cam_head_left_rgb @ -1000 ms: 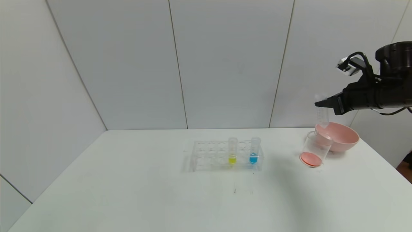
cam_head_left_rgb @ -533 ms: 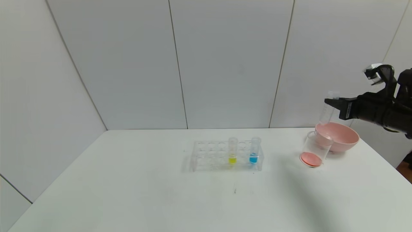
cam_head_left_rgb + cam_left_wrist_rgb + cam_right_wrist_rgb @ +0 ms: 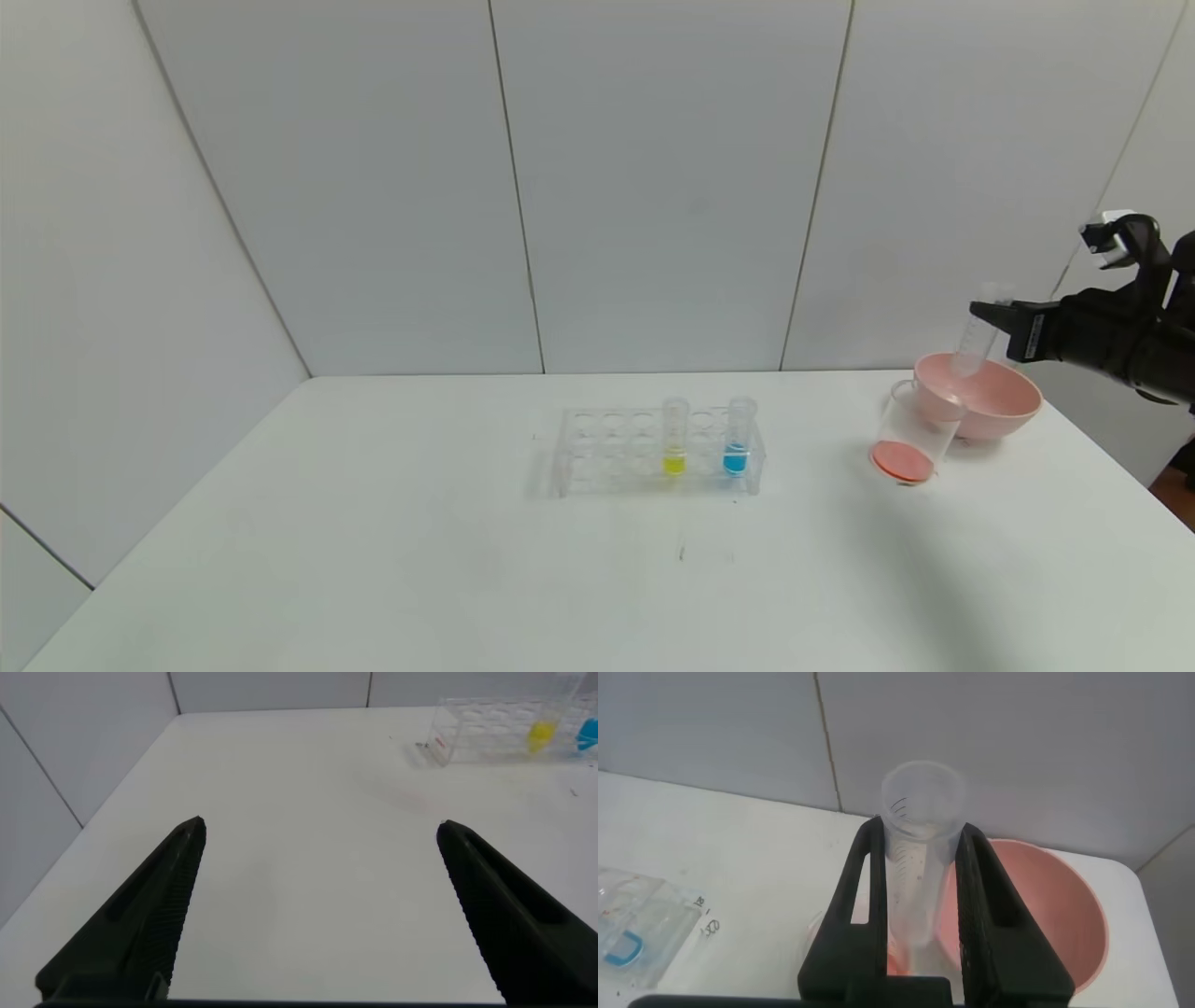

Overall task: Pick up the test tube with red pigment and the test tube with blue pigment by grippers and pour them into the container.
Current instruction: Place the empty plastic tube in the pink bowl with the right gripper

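Your right gripper (image 3: 991,315) is clamped on an empty tube (image 3: 973,345), one finger on each side of it near its open top, and holds it slightly tilted with its rounded bottom hanging over the pink bowl (image 3: 1013,411). That placement reads as disposal: the tube shows no liquid, so it looks like the red one already poured, and the bowl seems to be where spent tubes go, though that is a judgement. The container (image 3: 913,439) stands just beside the bowl, on its rack side, with a shallow layer of orange-red liquid on its bottom. The rack (image 3: 653,453) sits well apart, mid-table, and keeps two tubes upright: the blue tube (image 3: 738,439) near its right end, and the yellow tube (image 3: 674,439) a couple of holes to the left; the other holes look empty. The bowl's inside shows nothing but the tube above it. Your left gripper (image 3: 318,905) is parked low over the left of the table, fingers wide apart and holding nothing. The blue tube remains to be poured.
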Motion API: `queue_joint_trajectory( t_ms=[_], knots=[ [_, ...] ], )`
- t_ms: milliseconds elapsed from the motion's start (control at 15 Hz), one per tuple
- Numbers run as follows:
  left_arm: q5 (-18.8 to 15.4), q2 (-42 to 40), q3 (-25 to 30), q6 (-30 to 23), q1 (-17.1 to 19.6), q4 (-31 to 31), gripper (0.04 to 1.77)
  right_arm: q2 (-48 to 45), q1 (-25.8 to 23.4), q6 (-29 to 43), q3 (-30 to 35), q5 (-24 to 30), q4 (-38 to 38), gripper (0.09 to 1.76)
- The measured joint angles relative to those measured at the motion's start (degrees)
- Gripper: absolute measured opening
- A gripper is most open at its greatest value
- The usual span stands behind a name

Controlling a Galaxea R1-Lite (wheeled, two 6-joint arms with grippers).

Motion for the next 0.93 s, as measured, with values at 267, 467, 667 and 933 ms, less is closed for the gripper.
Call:
queue_joint_trajectory(
  t_ms=[267,467,667,933],
  knots=[
    [0.00,-0.02,0.00,0.00,0.00,0.00,1.76,6.10,-3.80,0.02,-5.75,0.00,-2.77,0.49],
    [0.00,0.00,0.00,0.00,0.00,0.00,1.76,11.72,-5.81,0.24,-11.63,-0.44,-2.86,0.49],
    [0.00,-0.02,0.00,0.00,0.00,0.02,1.76,16.37,-6.41,0.28,-15.30,-2.73,-3.11,0.49],
    [0.00,-0.02,0.00,0.00,0.00,0.02,1.76,18.71,-6.58,0.30,-16.29,-2.84,-3.25,0.49]
  ],
)
